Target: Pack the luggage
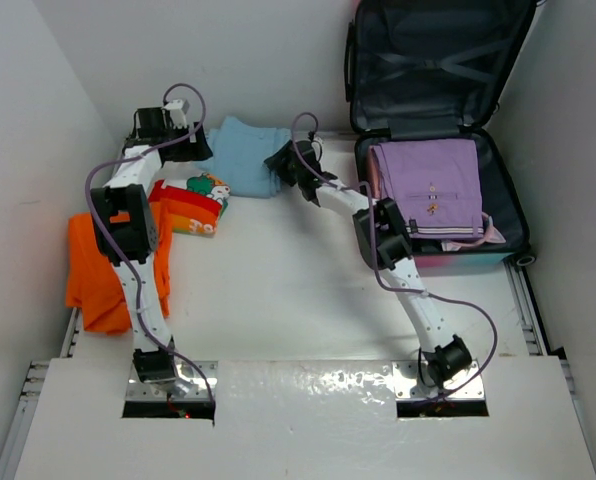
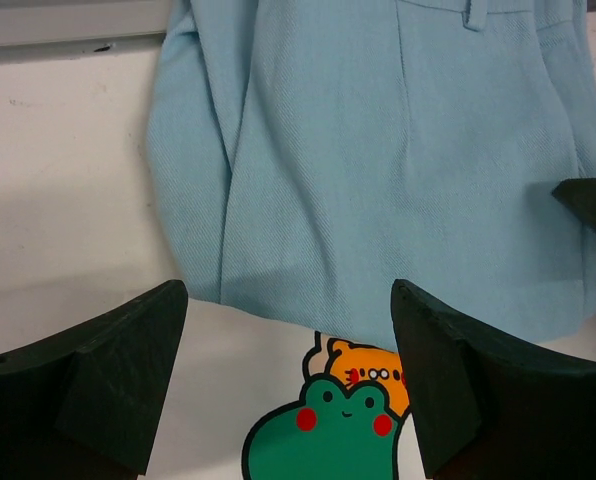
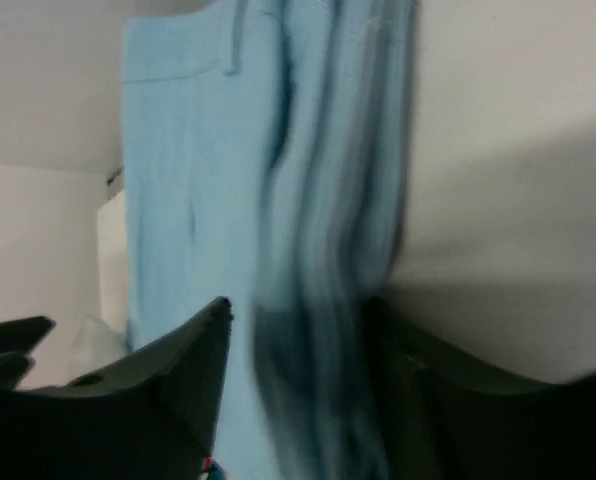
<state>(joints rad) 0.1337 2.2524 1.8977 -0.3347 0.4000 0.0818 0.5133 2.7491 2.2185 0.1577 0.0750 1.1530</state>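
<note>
Pale blue trousers (image 1: 240, 155) lay folded at the far side of the table (image 1: 298, 300), with a gripper at each end. From above, the left gripper (image 1: 196, 142) sat at their left edge and the right gripper (image 1: 281, 163) at their right edge, but the spread of the jaws could not be read there. The left wrist camera made one plain: the left gripper (image 2: 286, 295) stood released, fingers wide apart with nothing between them, over the hem of the trousers and a frog-print shirt (image 2: 328, 425). The right wrist camera, blurred, showed the right gripper (image 3: 298, 310) straddling the folded edge of the trousers; whether it pinched the cloth could not be told. Only the overhead view took in the luggage (image 1: 438, 70), open at the table's far right corner with a folded purple garment (image 1: 428, 185) in its lower half, and an orange garment (image 1: 93, 270) at the left.
</note>
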